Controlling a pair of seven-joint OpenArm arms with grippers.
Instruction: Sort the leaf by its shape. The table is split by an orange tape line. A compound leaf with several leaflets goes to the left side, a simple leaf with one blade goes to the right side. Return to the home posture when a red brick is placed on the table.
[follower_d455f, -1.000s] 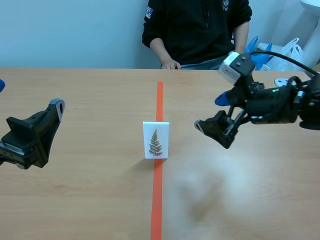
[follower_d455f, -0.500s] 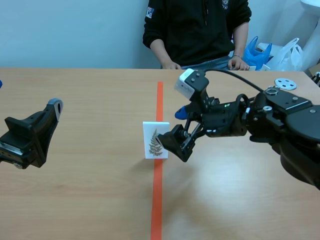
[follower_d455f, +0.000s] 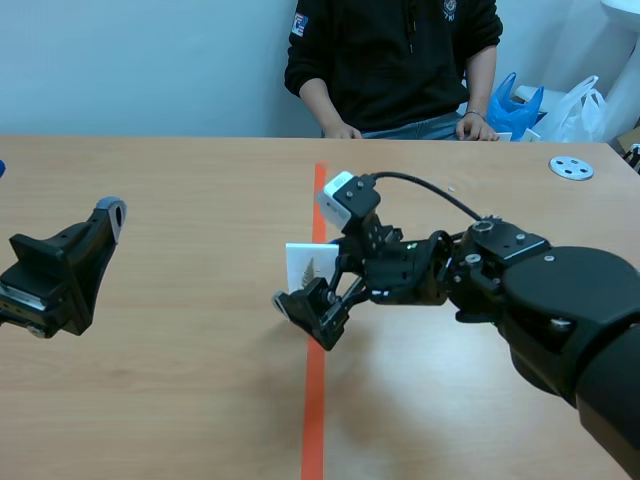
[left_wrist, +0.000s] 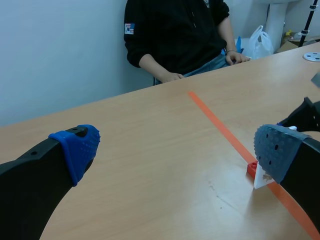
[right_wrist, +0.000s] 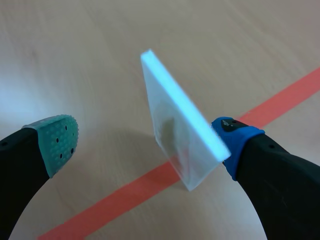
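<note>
The right arm has swung in from the right side and across the orange tape line (follower_d455f: 314, 400), so the right gripper (follower_d455f: 312, 292) that hung well clear of the card a second ago now sits around it. The white card printed with a many-leafleted fern leaf (follower_d455f: 300, 262) stands on edge where it was, on the tape line near the middle of the light wooden worktop (follower_d455f: 170, 400). In the right wrist view the right gripper (right_wrist: 145, 140) has its fingers spread wide: the card (right_wrist: 182, 130) is between them, its edge right by the blue pad, the grey-green pad well apart from it; whether the blue pad touches it I cannot tell. The left gripper (follower_d455f: 60, 270) hovers over the left half, unmoved, its fingers also spread with nothing between them; its own view (left_wrist: 177, 150) shows the card (left_wrist: 260, 177) ahead beside one finger. A person in a black top (follower_d455f: 395, 60) sits across the worktop, hands on its far edge
</note>
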